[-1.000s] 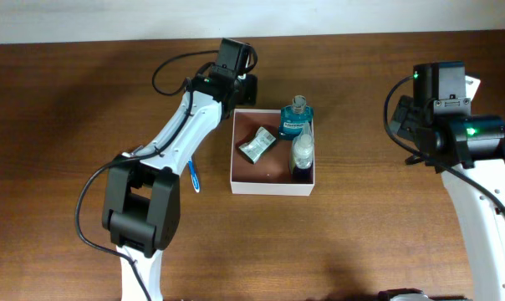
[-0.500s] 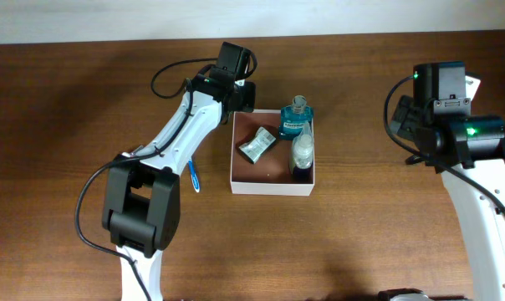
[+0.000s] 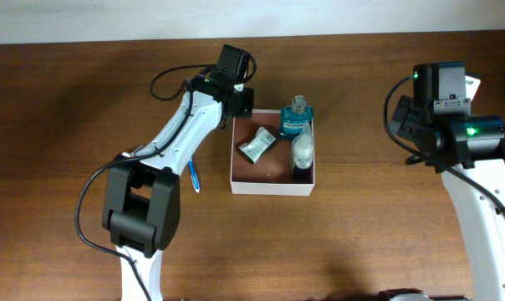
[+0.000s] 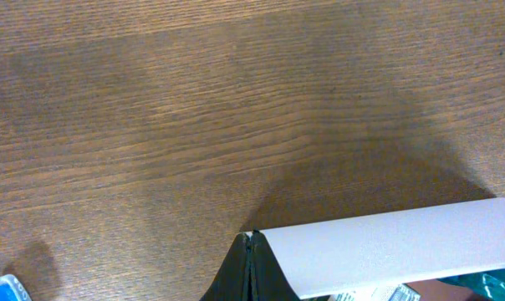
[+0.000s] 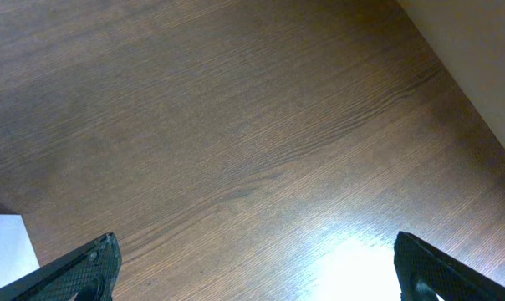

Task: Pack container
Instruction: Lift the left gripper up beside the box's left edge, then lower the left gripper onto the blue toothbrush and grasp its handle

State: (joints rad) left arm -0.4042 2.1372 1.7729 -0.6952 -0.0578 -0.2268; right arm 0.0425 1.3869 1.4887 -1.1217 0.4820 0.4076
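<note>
The container (image 3: 265, 170) is a square white-walled box with a reddish-brown inside at the table's middle. It holds a green-and-white packet (image 3: 256, 144), a blue mouthwash bottle (image 3: 294, 121) and a clear bottle with a dark base (image 3: 302, 155). My left gripper (image 3: 241, 102) is shut and empty, its tips at the box's far left corner. In the left wrist view the shut gripper (image 4: 251, 251) touches the end of the white wall (image 4: 386, 247). My right gripper (image 3: 441, 84) is open and empty, far right of the box, over bare wood (image 5: 252, 267).
A blue toothbrush (image 3: 193, 171) lies on the table left of the box, beside my left arm; its end shows in the left wrist view (image 4: 2, 288). The table's far edge meets a pale wall (image 5: 478, 50).
My left gripper has moved a little toward the box's far left corner. The box, its contents and the right arm have not visibly moved.
</note>
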